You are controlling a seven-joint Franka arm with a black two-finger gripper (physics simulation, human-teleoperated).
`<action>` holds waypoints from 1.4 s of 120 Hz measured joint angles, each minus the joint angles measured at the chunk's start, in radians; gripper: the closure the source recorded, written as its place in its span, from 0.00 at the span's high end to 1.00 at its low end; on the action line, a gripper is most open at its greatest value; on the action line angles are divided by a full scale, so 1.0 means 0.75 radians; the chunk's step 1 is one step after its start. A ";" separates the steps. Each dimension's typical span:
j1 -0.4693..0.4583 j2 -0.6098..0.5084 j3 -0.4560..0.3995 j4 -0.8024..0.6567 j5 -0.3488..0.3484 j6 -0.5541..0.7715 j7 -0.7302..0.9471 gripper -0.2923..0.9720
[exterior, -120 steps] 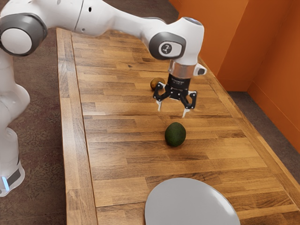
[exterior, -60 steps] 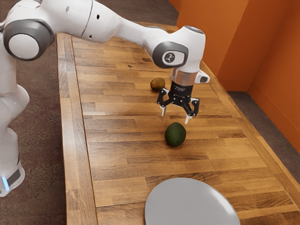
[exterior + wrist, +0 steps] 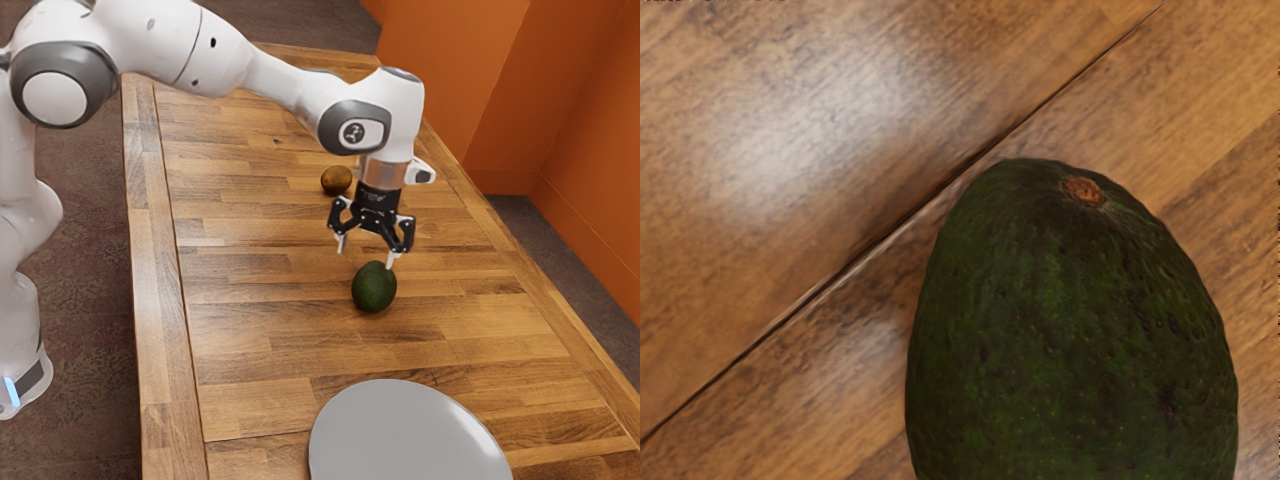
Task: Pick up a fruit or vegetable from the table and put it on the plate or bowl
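Our gripper hangs at the centre of the exterior frame, fingers spread wide and holding nothing. It is just above the dark green avocado, which lies on the wooden table. The grey plate waits at the lower edge, well apart. A small brown fruit sits higher up, beyond the hand. We judge we should centre over the avocado's widest part, lower until the fingers straddle it, then close gently across its narrow axis, since the rounded skin could roll.
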 joint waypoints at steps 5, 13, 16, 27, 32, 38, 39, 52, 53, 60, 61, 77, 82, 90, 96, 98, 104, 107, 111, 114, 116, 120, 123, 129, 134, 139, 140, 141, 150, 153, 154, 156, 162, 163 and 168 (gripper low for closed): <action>-0.006 0.004 -0.001 0.003 -0.002 0.003 0.005 0.77; -0.016 0.010 -0.003 0.005 -0.006 0.007 0.012 0.77; -0.018 0.011 -0.003 0.005 -0.007 0.009 0.014 0.77; -0.015 0.026 -0.003 0.003 -0.020 0.019 0.022 0.77; -0.012 0.037 -0.003 0.004 -0.025 0.024 0.025 0.77; -0.011 0.054 -0.004 0.004 -0.035 0.031 0.029 0.77; -0.011 0.057 -0.004 0.004 -0.037 0.032 0.030 0.77; -0.013 0.081 -0.007 0.004 -0.054 0.050 0.037 0.77; -0.014 0.082 -0.007 0.004 -0.055 0.051 0.037 0.77; -0.013 0.085 -0.007 0.004 -0.061 0.058 0.040 0.77; -0.013 0.086 -0.007 0.004 -0.063 0.059 0.041 0.77; 0.000 0.110 -0.010 0.005 -0.082 0.069 0.047 0.77; 0.001 0.124 -0.014 0.006 -0.086 0.073 0.049 0.77; 0.002 0.145 -0.024 0.007 -0.100 0.083 0.052 0.77; 0.002 0.152 -0.030 0.008 -0.107 0.091 0.054 0.77; 0.002 0.153 -0.031 0.008 -0.109 0.093 0.055 0.77; 0.004 0.156 -0.032 0.008 -0.113 0.099 0.057 0.77; 0.005 0.157 -0.032 0.008 -0.114 0.102 0.058 0.77; 0.006 0.157 -0.032 0.008 -0.116 0.106 0.059 0.77; 0.007 0.158 -0.032 0.008 -0.118 0.109 0.060 0.77; 0.007 0.161 -0.032 0.008 -0.120 0.110 0.061 0.77; 0.008 0.166 -0.032 0.008 -0.127 0.113 0.062 0.77; 0.008 0.169 -0.032 0.008 -0.132 0.115 0.063 0.77; 0.009 0.180 -0.032 0.007 -0.144 0.117 0.064 0.77; 0.010 0.188 -0.032 0.007 -0.155 0.119 0.065 0.77; 0.010 0.195 -0.032 0.008 -0.162 0.121 0.066 0.76; 0.010 0.195 -0.032 0.008 -0.163 0.121 0.067 0.76; 0.010 0.196 -0.032 0.008 -0.164 0.122 0.067 0.76; 0.009 0.198 -0.027 0.008 -0.170 0.124 0.068 0.76; 0.010 0.197 -0.025 0.008 -0.171 0.124 0.069 0.76; 0.011 0.196 -0.025 0.008 -0.171 0.124 0.069 0.76; 0.018 0.196 -0.024 0.008 -0.172 0.125 0.069 0.76; 0.041 0.194 -0.023 0.008 -0.173 0.125 0.071 0.76; 0.043 0.194 -0.023 0.008 -0.173 0.125 0.071 0.76; 0.051 0.195 -0.024 0.008 -0.175 0.126 0.072 0.76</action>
